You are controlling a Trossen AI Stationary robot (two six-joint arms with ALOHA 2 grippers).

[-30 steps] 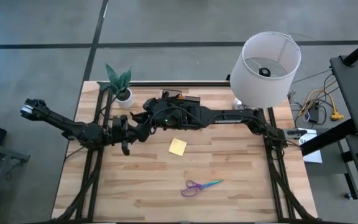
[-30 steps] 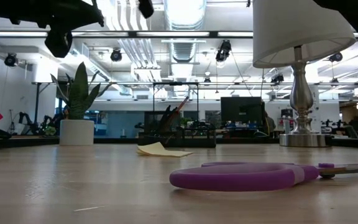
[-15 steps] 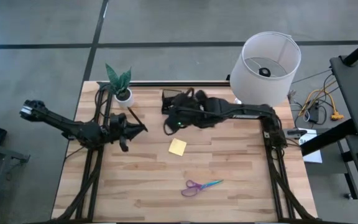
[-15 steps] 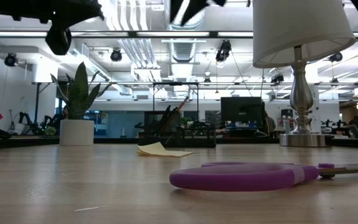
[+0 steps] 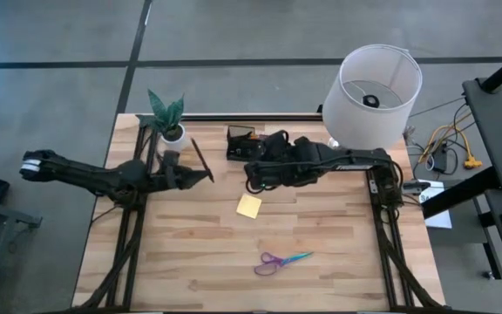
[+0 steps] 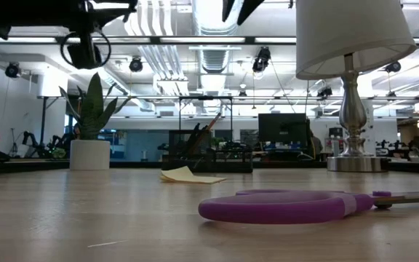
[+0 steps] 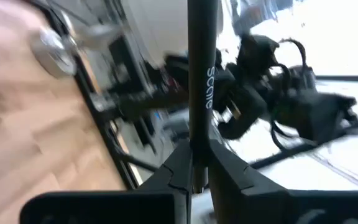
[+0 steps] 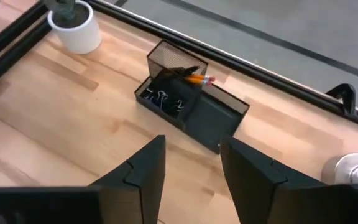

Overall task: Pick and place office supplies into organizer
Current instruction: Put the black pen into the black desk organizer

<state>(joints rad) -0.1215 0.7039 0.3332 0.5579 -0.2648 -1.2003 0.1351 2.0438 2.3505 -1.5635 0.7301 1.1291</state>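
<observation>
Left gripper point(image 7: 194, 163): clamped on a dark pen point(image 5: 201, 160) that stands out past its fingertips; a second ago the two arms met, now the right one has drawn back.
Right gripper point(image 8: 190, 163): fingers parted, empty, pulled back above the organizer point(image 8: 190, 102), which lies just ahead of it.
Meaning: the pen looks handed to the left arm; it still needs dropping in.
Still out: sticky-note pad point(image 5: 249, 206), scissors point(image 5: 281, 262).
Hidden: the organizer is half covered by the right arm from above.

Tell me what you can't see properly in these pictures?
- Organizer, high view: the right arm covers its right part.
- Pen, left wrist view: its top runs off the edge; the room behind is blurred.
- Small clips in the organizer's low tray, right wrist view: too tiny to count.
- Scissors, low view: the blades run off the edge.
</observation>
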